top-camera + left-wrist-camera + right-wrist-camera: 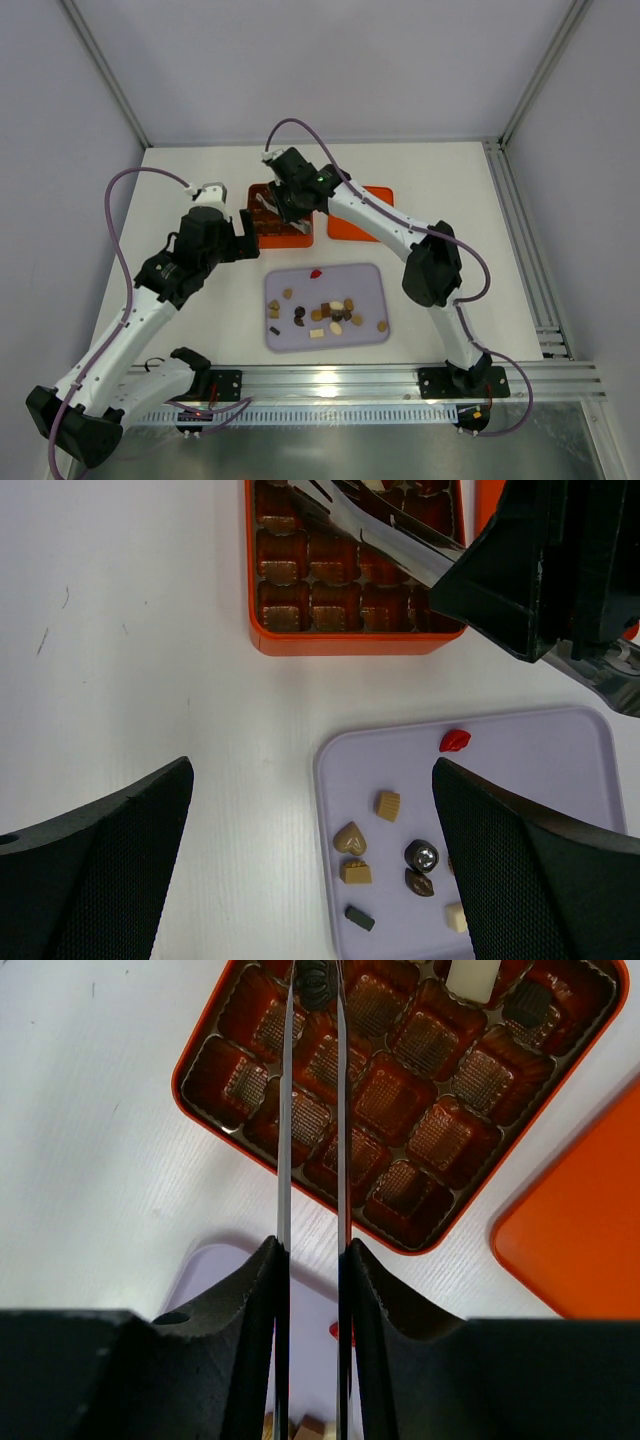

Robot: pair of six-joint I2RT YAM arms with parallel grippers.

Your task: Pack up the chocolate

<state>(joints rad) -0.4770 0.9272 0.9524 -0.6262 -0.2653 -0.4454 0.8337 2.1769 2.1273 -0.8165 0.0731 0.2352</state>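
Note:
Several loose chocolate pieces (pixel 335 312), tan, brown and cream, lie on a lavender tray (pixel 370 275), with one red piece (pixel 316 272) at its far edge. They also show in the left wrist view (pixel 385 805). The orange gridded box (pixel 300 240) stands behind the tray. My right gripper (pixel 312 1260) is shut on metal tongs (pixel 284 1110). The tong tips pinch a dark ridged chocolate (pixel 316 985) over a far cell of the box (pixel 200 1100). A white piece (pixel 472 978) and a dark piece (pixel 528 1002) sit in box cells. My left gripper (pixel 310 870) is open and empty over the table by the box's near left corner.
The flat orange lid (pixel 378 200) lies right of the box, also in the right wrist view (pixel 580 1230). The right arm reaches across above the box and lid. White walls and an aluminium frame ring the table.

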